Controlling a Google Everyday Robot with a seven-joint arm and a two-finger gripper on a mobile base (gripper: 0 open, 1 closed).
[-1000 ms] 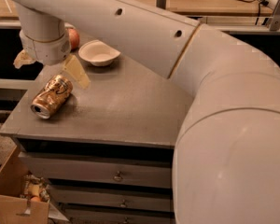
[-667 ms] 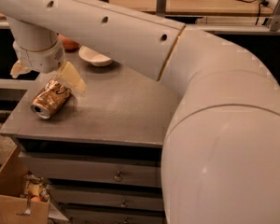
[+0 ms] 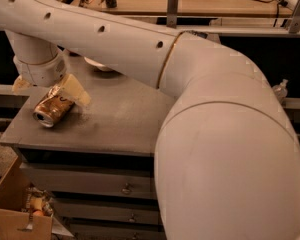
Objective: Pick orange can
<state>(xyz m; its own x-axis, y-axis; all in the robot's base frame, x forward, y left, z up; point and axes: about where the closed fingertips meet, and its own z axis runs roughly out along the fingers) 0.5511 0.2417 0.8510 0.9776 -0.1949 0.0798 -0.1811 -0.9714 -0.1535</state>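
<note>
The orange can [image 3: 52, 109] lies on its side on the grey cabinet top [image 3: 125, 119], near the left edge, silver end facing front-left. My gripper [image 3: 46, 89] hangs from the white arm right above the can's far end. Its pale fingers [image 3: 75, 91] are spread open, one on each side of the can, the left one partly out past the can. Nothing is held. The red apple is hidden behind the arm.
A white bowl [image 3: 97, 64] at the back of the cabinet top is mostly hidden by the arm. Drawers [image 3: 125, 189] lie below the top. An open cardboard box [image 3: 15, 209] with clutter stands on the floor at the lower left. A small bottle [image 3: 280, 90] stands at the right.
The arm has swung left and down. The gripper has come lower over the can's far end, and the arm now covers the apple and most of the bowl. The can has not moved.
</note>
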